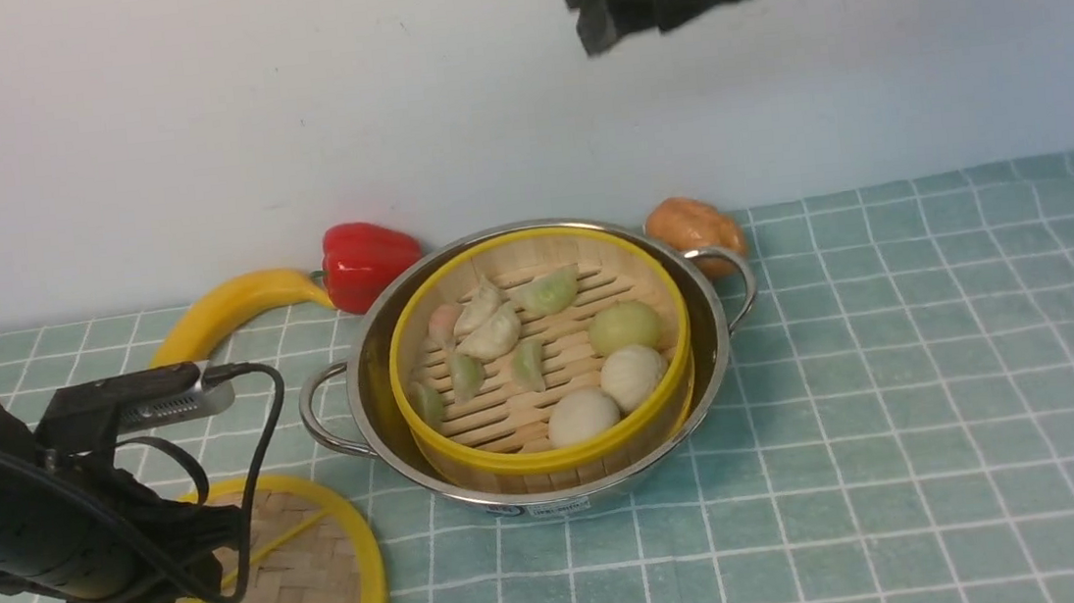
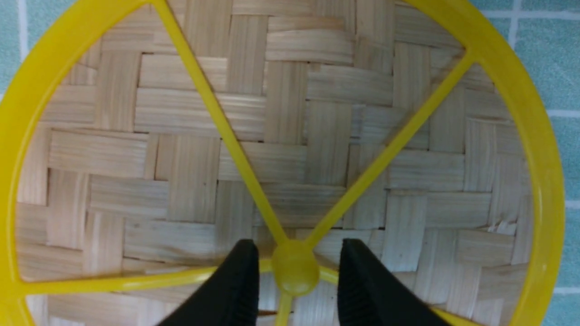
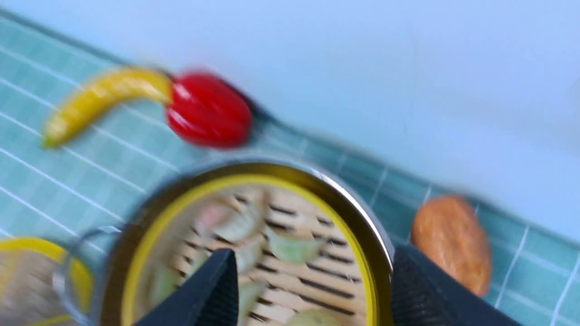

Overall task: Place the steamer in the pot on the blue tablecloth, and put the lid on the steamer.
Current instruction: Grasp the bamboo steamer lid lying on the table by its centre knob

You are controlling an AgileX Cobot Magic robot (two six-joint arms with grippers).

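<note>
The steamer, a yellow-rimmed bamboo basket holding dumplings and buns, sits inside the steel pot on the blue tablecloth. Beside the pot, at the front left, the lid lies flat on the cloth. My left gripper hangs low over the lid. In the left wrist view this gripper is open, its two black fingers standing either side of the yellow hub with small gaps. My right gripper is high above the pot, open and empty; that view is blurred.
Along the white wall behind the pot lie a yellow banana, a red pepper and an orange-brown bun-like item. The pot's two loop handles stick out left and right. The cloth stretches bare to the right.
</note>
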